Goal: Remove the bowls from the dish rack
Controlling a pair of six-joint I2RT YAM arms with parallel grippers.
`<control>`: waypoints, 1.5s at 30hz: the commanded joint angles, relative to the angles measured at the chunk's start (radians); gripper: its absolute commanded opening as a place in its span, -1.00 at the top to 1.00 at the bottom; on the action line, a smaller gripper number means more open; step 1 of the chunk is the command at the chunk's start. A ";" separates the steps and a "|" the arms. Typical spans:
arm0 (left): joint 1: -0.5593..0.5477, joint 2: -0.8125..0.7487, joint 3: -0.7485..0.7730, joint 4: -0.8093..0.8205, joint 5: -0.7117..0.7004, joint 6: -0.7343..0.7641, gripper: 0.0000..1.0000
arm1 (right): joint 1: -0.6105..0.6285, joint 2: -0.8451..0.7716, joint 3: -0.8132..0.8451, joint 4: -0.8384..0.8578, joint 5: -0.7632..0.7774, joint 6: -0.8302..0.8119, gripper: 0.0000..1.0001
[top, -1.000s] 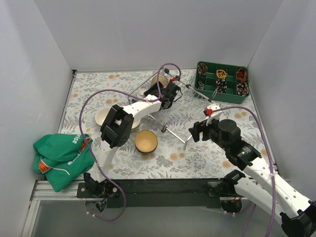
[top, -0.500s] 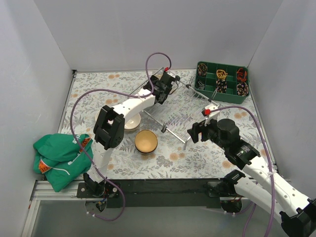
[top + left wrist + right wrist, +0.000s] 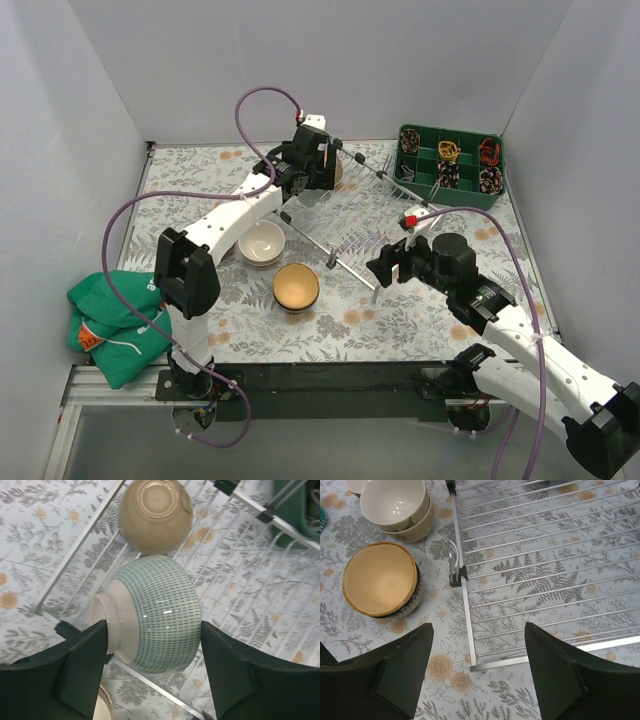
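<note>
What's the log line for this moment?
left gripper: open around striped bowl on rack | right gripper: open above rack corner | tan bowl: on rack

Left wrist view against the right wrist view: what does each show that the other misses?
Left wrist only: a green-patterned bowl lying between the left fingers, and beyond it a tan bowl, base toward the camera. Right wrist only: a yellow-lined bowl on the tablecloth, with the right fingers open and empty. Both: the wire dish rack over the tablecloth.

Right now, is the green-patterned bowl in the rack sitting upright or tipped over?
Tipped on its side: the green-patterned bowl shows its foot ring pointing sideways over the dish rack wires, opening turned away.
</note>
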 commanded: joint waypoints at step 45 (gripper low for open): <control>0.031 -0.708 -0.886 0.792 0.553 -0.693 0.40 | -0.007 0.440 0.271 0.406 -0.499 -0.118 0.97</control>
